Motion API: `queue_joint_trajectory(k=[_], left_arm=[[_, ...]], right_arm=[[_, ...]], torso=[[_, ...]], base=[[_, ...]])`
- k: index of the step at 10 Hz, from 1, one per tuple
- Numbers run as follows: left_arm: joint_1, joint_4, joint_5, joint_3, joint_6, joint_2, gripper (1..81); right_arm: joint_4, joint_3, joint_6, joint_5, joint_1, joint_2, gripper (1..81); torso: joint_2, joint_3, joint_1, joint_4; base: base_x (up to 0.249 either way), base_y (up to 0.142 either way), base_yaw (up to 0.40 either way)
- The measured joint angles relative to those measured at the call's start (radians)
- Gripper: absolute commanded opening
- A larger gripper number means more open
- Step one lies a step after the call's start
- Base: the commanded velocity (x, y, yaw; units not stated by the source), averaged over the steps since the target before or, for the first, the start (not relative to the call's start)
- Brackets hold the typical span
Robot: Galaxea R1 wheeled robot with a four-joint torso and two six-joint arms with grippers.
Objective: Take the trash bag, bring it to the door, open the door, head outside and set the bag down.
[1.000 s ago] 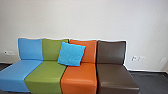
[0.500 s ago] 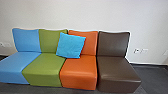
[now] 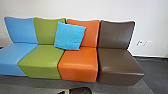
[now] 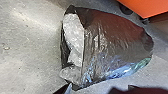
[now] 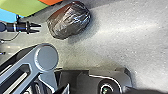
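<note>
Left end effector (image 5: 39,28) stands moderately open, its prongs parted and empty, just short of the bag (image 5: 70,20) and pointed towards it; its forearm reaches out roughly straight behind it. For the right end effector, I cannot tell how far open it is or whether it holds anything.

On the floor (image 4: 30,37) sits the bag, dark, thin and glossy, its mouth loose with pale filling showing. Pinching one layer of that film could tear it or tip the filling out; coming in off the gathered rim could push the slick side away. Driving in too close could wedge it against the orange seat (image 3: 78,60) beyond, below the cushion (image 3: 70,35).
</note>
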Motion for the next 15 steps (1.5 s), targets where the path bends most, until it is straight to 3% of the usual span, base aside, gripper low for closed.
queue_joint_trajectory(k=[8, 11, 15], left_arm=[[-0.071, 0.000, 0.039, -0.042, 0.000, 0.094, 81.1], [-0.071, 0.000, 0.043, -0.042, 0.000, 0.105, 81.1], [-0.077, 0.001, 0.042, -0.068, 0.000, 0.107, 81.1]], right_arm=[[0.006, 0.001, 0.000, -0.001, -0.002, 0.013, 81.1], [0.006, 0.000, 0.000, -0.001, -0.003, 0.016, 81.1], [0.006, 0.000, 0.000, -0.001, -0.003, -0.002, 81.1]], torso=[[-0.277, -0.020, 0.171, 0.000], [-0.379, -0.074, 0.234, 0.000], [-0.526, -0.184, 0.325, 0.000]], base=[[0.000, 0.000, 0.000], [0.000, 0.000, 0.000], [0.000, 0.000, 0.000]])
